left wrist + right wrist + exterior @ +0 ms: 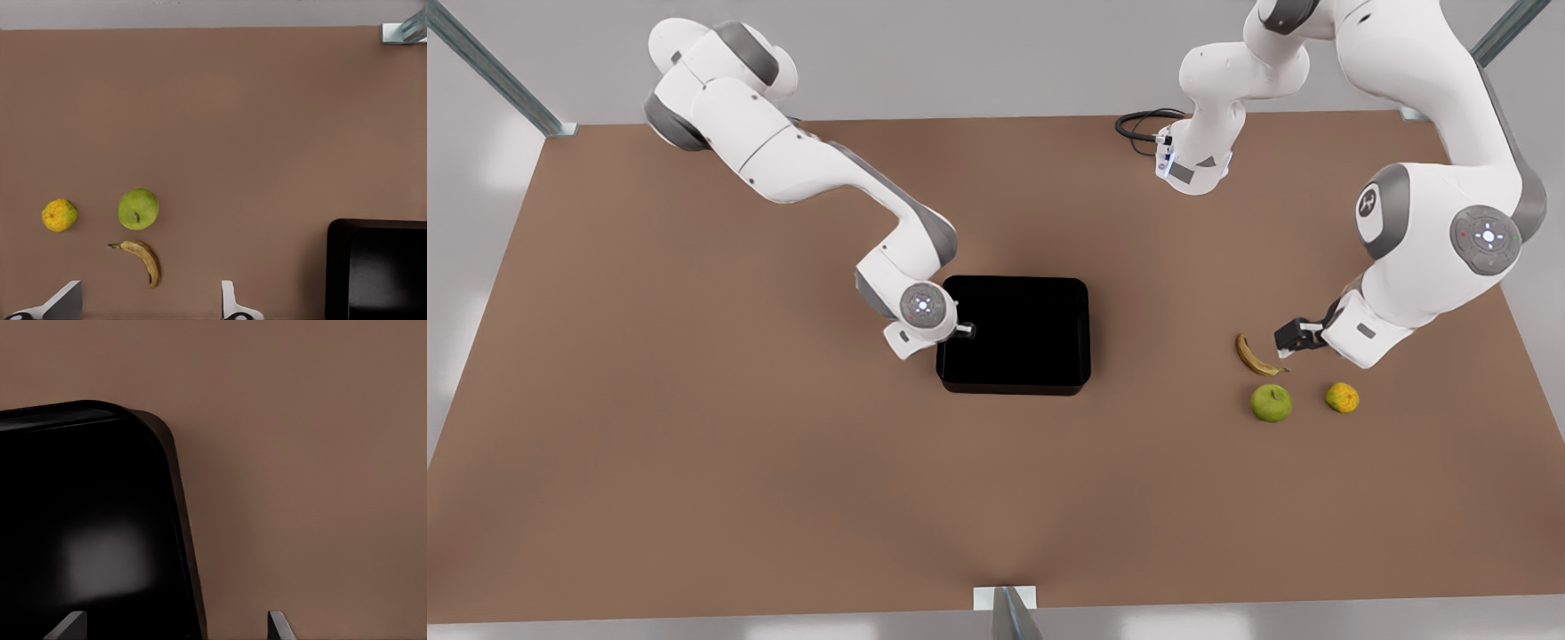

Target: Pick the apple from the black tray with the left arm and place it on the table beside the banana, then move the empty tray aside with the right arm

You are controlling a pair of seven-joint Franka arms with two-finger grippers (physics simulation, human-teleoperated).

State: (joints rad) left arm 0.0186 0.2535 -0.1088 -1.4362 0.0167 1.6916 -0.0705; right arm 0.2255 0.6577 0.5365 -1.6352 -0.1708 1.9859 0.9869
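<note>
The right gripper (967,331) sits at the black tray (1016,334)'s rim on the front view's left, jaws apart astride it. The tray looks stiff, light and slick; pinch that rim. Beyond the tray, the apple (1271,403) rests on the surface (694,427) beside the banana (1255,356); the left gripper (1288,341) hovers nearby, jaws apart, empty.

lumpy orange fruit (1342,397) (small), black cable (1138,124)
</note>
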